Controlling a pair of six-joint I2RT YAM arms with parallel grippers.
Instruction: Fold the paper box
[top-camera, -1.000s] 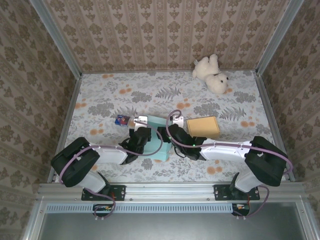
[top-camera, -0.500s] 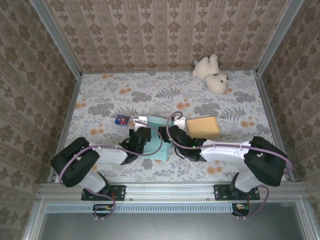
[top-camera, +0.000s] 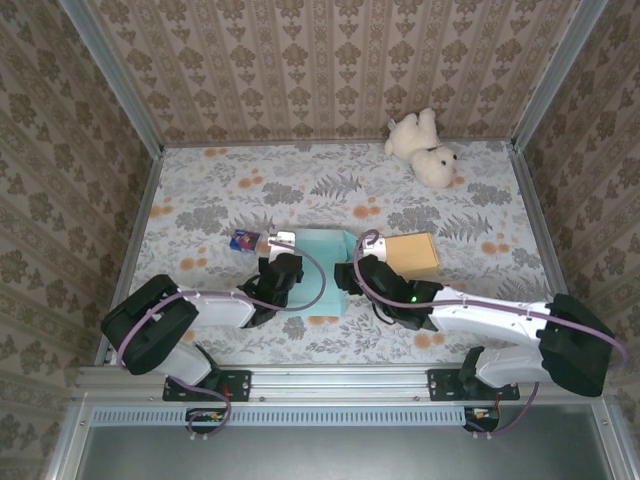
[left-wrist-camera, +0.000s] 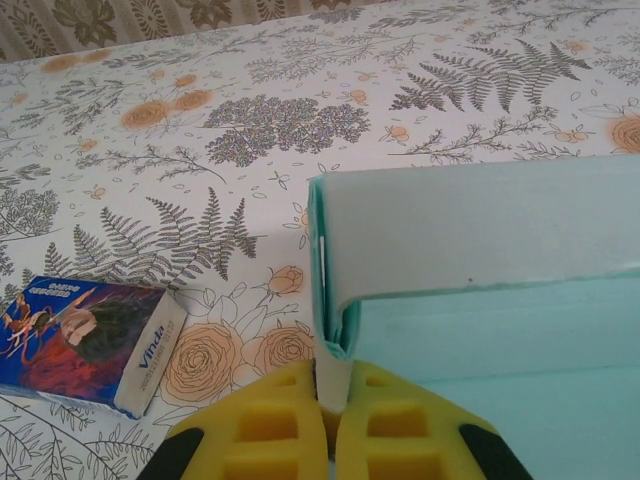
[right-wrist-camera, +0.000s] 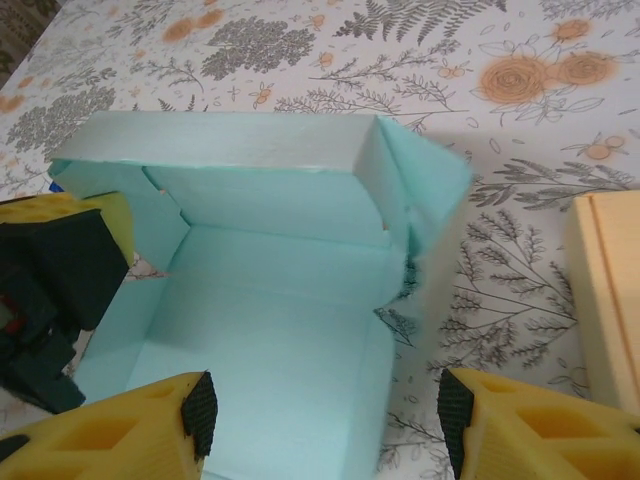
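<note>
Paper box (top-camera: 318, 256) sits mid-table toward the near edge, between my two grippers. It's half formed: back wall up, floor flat, right side flap (right-wrist-camera: 425, 185) splayed outward.

My left gripper (left-wrist-camera: 335, 388) is clamped flat on the box's left wall at the corner, thin panel pinched between the pads. My right gripper (right-wrist-camera: 340, 425) has its fingers well apart and nothing in them, hovering over the box's near right side.

Plan:
- Use the left pinch as an anchor only, no pulling, or the wall creases.
- Bring the right fingers outside the splayed flap, push it upright along its crease and tuck it against the back wall.
- Stay off the tan box (right-wrist-camera: 610, 300) just beside it.

Can't make out:
- The near edge of the box shows between my arms in the top view, but I can't confirm a front wall.
- The left corner tabs are behind my left gripper.
- The right flap's edge is blurred.
</note>
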